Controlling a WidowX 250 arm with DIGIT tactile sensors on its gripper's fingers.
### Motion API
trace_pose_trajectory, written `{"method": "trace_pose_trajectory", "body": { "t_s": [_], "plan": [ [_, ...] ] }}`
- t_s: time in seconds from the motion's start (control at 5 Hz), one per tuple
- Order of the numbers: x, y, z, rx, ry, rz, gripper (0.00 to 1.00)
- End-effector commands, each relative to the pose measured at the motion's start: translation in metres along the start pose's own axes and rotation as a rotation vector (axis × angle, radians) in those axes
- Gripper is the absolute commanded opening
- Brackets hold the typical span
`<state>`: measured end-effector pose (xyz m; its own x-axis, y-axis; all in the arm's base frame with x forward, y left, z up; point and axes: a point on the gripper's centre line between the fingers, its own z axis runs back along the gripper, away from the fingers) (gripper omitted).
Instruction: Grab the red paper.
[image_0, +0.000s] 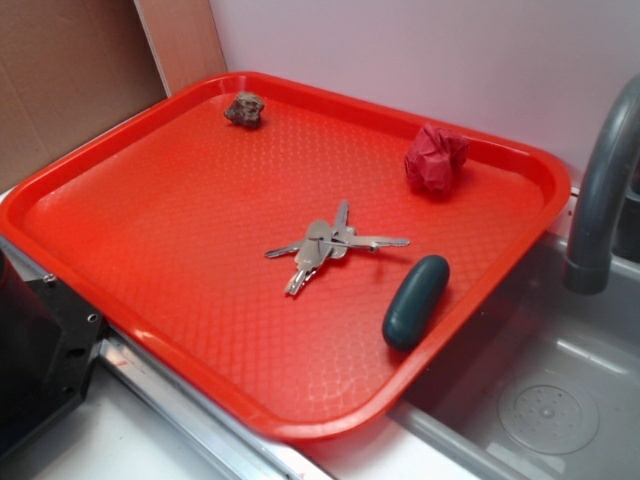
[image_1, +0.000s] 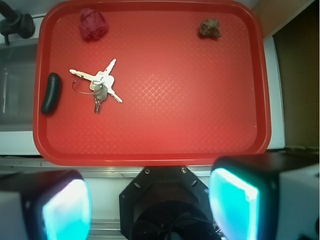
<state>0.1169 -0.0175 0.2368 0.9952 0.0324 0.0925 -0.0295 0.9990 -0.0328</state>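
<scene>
**Hovering off the tray, fingers released**

Gripper (image_1: 150, 205) sits beyond the tray's near long edge in the wrist view, fingers (image_1: 235, 205) spread wide apart, nothing between them. Red paper (image_0: 436, 158) rests crumpled in a far corner of the orange-red tray (image_0: 150, 230), on the faucet (image_0: 600, 190) side. Brown rock (image_0: 244, 109) occupies the other far corner. Keys (image_0: 325, 245) lie fanned out mid-tray; dark oblong case (image_0: 416, 301) lies by the short edge nearest the sink (image_0: 540, 400).

My hand (image_1: 150, 210), two blocky grey fingers (image_1: 247, 200) with glowing cyan pads, black screwed mount (image_1: 162, 192) between them
</scene>
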Motion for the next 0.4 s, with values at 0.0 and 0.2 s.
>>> {"method": "trace_pose_trajectory", "body": {
  "t_s": [0.0, 0.2],
  "plan": [
    [0.000, 0.000, 0.000, 0.000, 0.000, 0.000, 1.00],
    [0.036, -0.002, -0.048, 0.072, 0.008, -0.016, 1.00]
  ]
}}
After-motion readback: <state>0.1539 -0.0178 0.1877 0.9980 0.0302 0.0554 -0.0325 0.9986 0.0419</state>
